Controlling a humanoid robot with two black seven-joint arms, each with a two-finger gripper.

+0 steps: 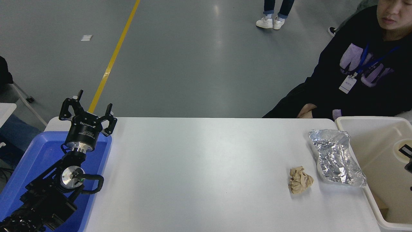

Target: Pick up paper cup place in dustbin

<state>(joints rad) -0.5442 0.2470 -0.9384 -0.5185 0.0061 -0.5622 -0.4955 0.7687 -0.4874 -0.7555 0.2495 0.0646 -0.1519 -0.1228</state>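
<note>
The paper cup (pixel 400 147) shows only as a cream rim at the picture's right edge, inside the walls of the cream-white dustbin (pixel 370 141). A small black part of my right gripper (pixel 407 158) lies against the cup's rim at the edge of the picture; most of it is cut off, so its state is unclear. Whether the cup is held or resting in the bin I cannot tell. My left gripper (pixel 88 108) is parked open and empty at the lower left.
A crinkled silver foil tray (pixel 336 158) lies next to the bin's left wall, with a crumpled brown paper ball (pixel 300 184) to its left. A blue tray (pixel 30 161) sits under the left arm. A seated person (pixel 357 71) is at the far right.
</note>
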